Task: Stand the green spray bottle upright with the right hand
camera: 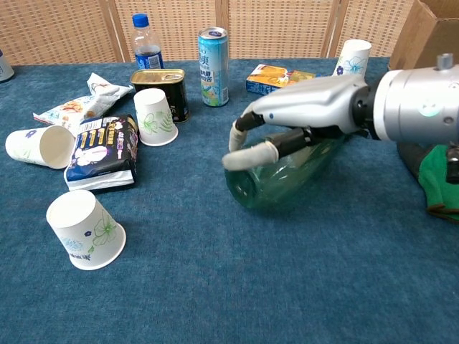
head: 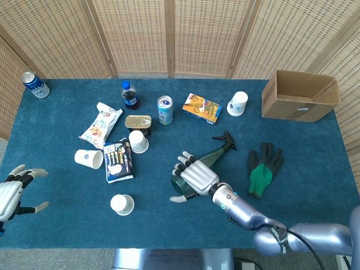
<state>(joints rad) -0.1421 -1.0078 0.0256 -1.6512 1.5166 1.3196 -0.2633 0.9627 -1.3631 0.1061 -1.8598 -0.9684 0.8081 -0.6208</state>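
Head view: right hand (head: 196,178) sits over the fat end of the bottle (head: 209,158), fingers draped across its top, thumb out to the side near the base. Bottle lies on its side on the blue table (head: 315,163), centre-right, black trigger head (head: 226,140) pointing away toward the back right. Chest view confirms it: right hand (camera: 287,129) is open over the bottle (camera: 287,175), fingers reaching over it, thumb (camera: 249,155) across the near face. No grip yet, bottle still flat on the table.

Left hand (head: 14,191) is at the far left edge, fingers spread, holding nothing, off the table items.

Glove (head: 262,165), black and green, lies just right of the bottle, apart from it. Cardboard box (head: 299,95) at back right.

Labels: tall can (camera: 213,66) carries Chinese characters, too small to read beyond that. Dark snack bag (camera: 104,150) has print that is not legible. Orange box (camera: 278,77) has print, unreadable. Blue-cap bottle (camera: 148,44) has a dark label, text not resolved. Flat tin (camera: 162,84) has no readable text. Paper cups show a floral print only: one on its side (camera: 86,231) by the dark snack bag, one inverted nearest the camera, one inverted (camera: 155,117) by the tin, one (camera: 353,57) at the back by the box.
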